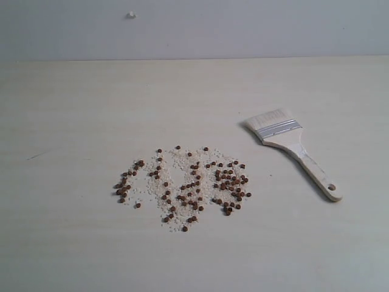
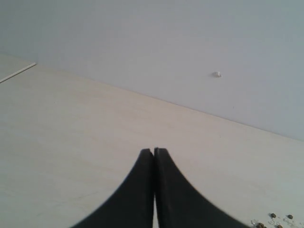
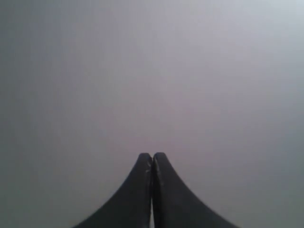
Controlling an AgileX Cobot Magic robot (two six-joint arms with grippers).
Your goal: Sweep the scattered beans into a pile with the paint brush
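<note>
Sweeping not begun: the beans (image 1: 182, 185) are loose and the paint brush (image 1: 292, 146) is untouched.
On the table (image 1: 73, 243) the beans lie in a wide, thin patch among whitish grains, with no pile yet. Beyond them to the right, well apart, the paint brush lies flat and unheld. Neither arm reaches into the exterior view. The left pincer (image 2: 153, 151) and right pincer (image 3: 152, 155) are both pressed together and empty.
</note>
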